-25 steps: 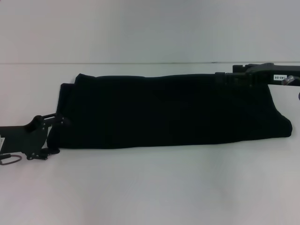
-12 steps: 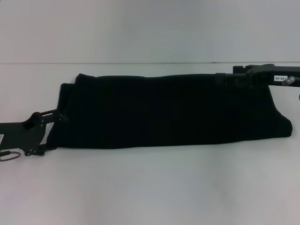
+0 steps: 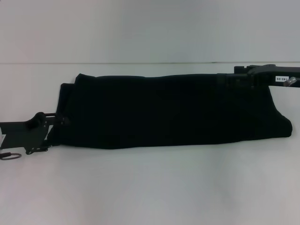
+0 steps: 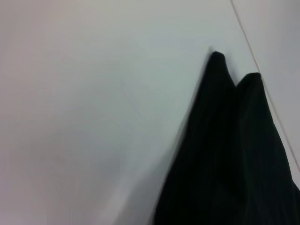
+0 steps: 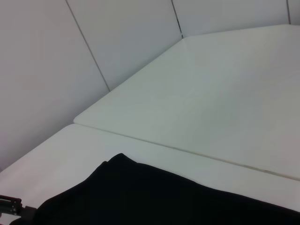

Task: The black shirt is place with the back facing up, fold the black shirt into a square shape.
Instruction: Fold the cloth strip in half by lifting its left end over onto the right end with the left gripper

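The left gripper sits at the near left end of the black shirt, its fingers apart and touching the cloth edge. The shirt lies flat on the white table as a long folded band running left to right. At the far right corner, the right gripper is held above the shirt's back edge; its fingers are apart.
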Controlling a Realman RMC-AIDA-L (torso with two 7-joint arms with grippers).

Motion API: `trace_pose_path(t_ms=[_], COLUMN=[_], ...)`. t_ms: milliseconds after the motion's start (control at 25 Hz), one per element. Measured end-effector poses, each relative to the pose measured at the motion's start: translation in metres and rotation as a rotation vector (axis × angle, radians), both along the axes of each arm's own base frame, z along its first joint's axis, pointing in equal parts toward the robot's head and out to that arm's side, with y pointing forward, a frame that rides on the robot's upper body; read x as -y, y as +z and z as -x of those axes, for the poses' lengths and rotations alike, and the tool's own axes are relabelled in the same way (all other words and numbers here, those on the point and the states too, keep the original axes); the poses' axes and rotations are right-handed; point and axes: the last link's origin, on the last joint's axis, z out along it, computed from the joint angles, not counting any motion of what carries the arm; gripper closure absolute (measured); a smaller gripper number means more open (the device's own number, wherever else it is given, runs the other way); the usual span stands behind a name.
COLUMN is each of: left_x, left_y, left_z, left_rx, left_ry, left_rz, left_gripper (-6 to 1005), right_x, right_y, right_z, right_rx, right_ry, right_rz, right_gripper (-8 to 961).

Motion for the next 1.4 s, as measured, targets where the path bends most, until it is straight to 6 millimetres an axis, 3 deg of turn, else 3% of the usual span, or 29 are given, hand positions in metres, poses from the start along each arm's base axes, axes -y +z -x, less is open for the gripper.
trace_pose_path(t_ms=[200,320,720,960,1200,1400], left_x=[0.000,0.000,0.001,0.004,0.009,0.022], left_y=[0.000,0.000,0.001,0.001,0.004,0.025], left_z=[0.001,0.001,0.005,0.007,0.009,0.023], left_rx=[-0.013,-0.017,-0.037,-0.046,-0.049,-0.050], left_ry=[-0.007,-0.007,-0.013,-0.034,-0.092,-0.133], left_rz=[0.003,0.001,-0.005,-0.006,-0.019,-0.095], left_gripper=[269,503,741,944,970,970], right_x=[0.000,0.000,0.000,0.000,0.000,-0.002], right_y=[0.000,0.000,0.000,0.000,-0.002,0.002], right_z=[0.000,0.000,-0.001,-0.001,-0.001,-0.002], right_rx=[0.000,0.001,0.003,0.005,0.004,-0.031], right_ry=[0.000,0.000,0.001,0.002,0.001,-0.020], right_rz=[0.000,-0.001,-0.002,-0.005,-0.006,-0.037], right_gripper=[54,53,55,56,57,58])
